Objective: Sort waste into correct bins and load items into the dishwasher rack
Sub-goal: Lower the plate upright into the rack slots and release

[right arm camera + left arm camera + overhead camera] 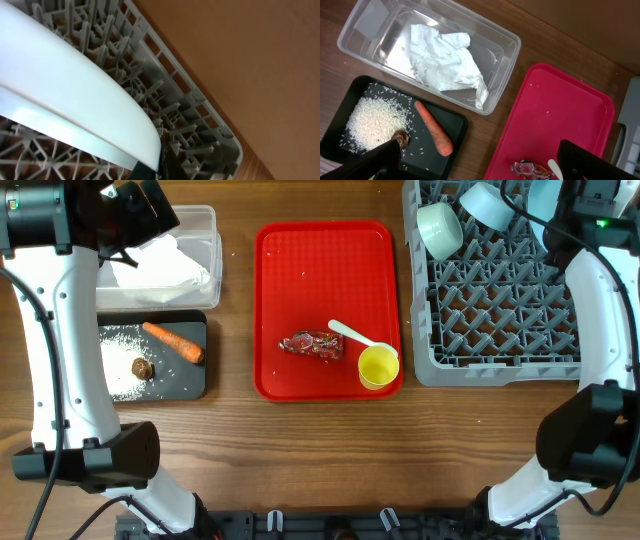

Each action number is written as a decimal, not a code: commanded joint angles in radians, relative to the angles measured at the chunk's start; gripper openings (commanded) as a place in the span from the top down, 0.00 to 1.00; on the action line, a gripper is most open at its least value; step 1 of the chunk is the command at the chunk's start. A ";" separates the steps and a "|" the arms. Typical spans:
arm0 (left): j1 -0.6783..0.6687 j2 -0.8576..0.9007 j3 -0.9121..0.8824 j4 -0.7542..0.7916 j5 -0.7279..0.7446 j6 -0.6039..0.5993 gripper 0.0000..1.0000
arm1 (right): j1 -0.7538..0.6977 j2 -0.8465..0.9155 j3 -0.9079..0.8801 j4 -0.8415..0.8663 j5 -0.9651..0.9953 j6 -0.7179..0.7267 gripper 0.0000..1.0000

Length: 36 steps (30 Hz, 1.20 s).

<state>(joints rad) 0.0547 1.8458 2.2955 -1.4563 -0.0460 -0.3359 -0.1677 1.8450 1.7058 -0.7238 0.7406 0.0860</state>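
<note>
**Sorting mostly done; three things left on the tray**

On the left, the waste is largely in place. The crumpled napkin lies in the clear tub at the far left. Just near of it, the black tray holds the carrot, the brown lump and the rice.

On the right, the rack has two bowls resting on their sides at its far end. The plate is at the far right corner, among the pegs. The right gripper is closed and appears to pinch the plate's rim, so placing the plate looks like the step in hand.

In the middle, the red tray carries what is left: the wrapper, the spoon and the yellow cup, spread across its near half. The spoon's bowl touches the cup.

The left gripper is spread wide and holds nothing. It hangs high up near the clear tub.

By my reckoning, one piece of waste and two dishes remain once the plate is released.
</note>
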 commanded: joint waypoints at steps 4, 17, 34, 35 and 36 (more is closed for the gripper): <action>0.003 0.004 -0.005 0.000 0.004 -0.010 0.00 | -0.016 0.048 -0.006 0.018 -0.011 0.022 0.96; 0.003 0.004 -0.005 0.000 0.004 -0.010 0.00 | -0.016 0.122 -0.013 -0.041 -0.096 0.022 0.96; 0.003 0.004 -0.005 0.000 0.005 -0.010 0.00 | -0.015 0.010 0.053 -0.185 -0.449 0.021 0.00; 0.003 0.004 -0.005 0.000 0.004 -0.010 0.00 | -0.015 -0.023 0.071 -0.196 -0.470 0.021 0.00; 0.003 0.004 -0.005 0.000 0.004 -0.010 0.00 | -0.015 -0.056 0.088 -0.207 -0.494 0.020 0.00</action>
<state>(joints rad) 0.0544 1.8458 2.2955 -1.4563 -0.0460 -0.3359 -0.1806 1.9278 1.7092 -0.9134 0.3630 0.1017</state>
